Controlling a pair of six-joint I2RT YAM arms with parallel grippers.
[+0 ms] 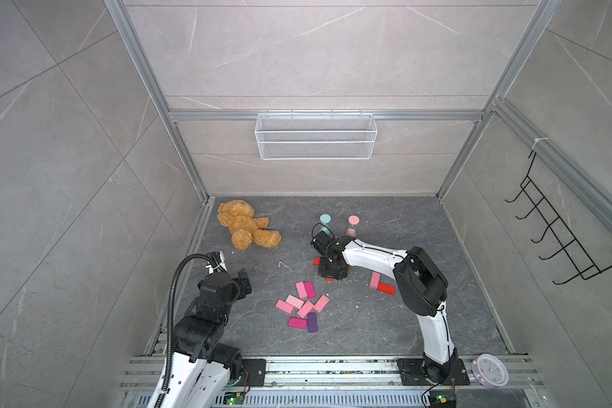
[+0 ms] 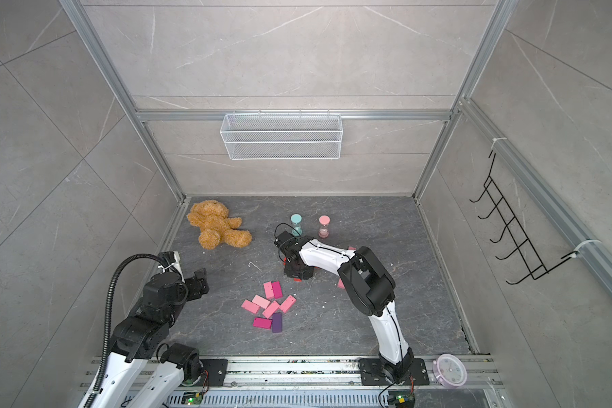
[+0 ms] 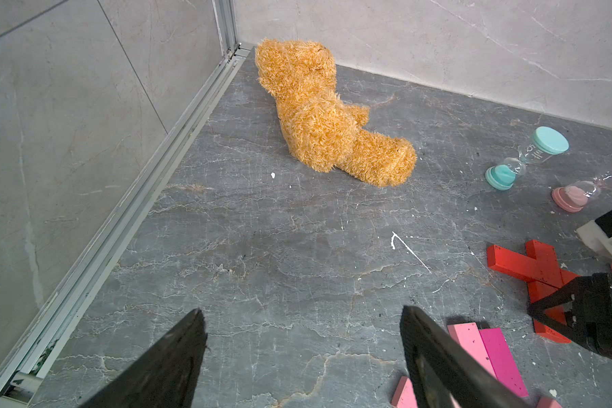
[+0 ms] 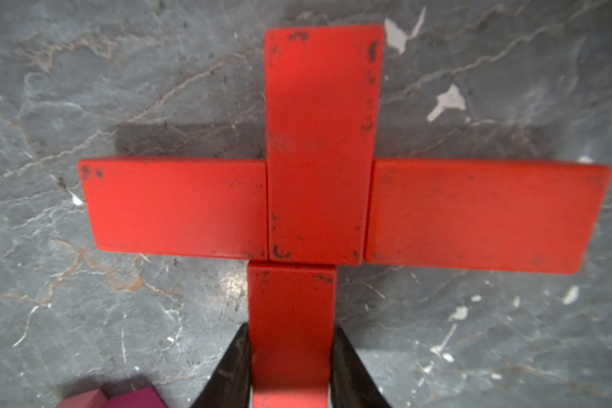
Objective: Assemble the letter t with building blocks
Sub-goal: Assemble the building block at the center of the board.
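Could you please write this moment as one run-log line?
right gripper: shut on red stem block | left gripper: open, empty | pink blocks: loose pile

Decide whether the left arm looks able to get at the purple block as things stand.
Probably yes: the left hand is open and empty, and only low blocks lie between it and the uncovered purple block.

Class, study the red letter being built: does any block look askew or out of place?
Yes. In the right wrist view, the lowest red block, clamped by the right gripper, sits shifted sideways from the upright block above it, so the stem steps instead of running straight.
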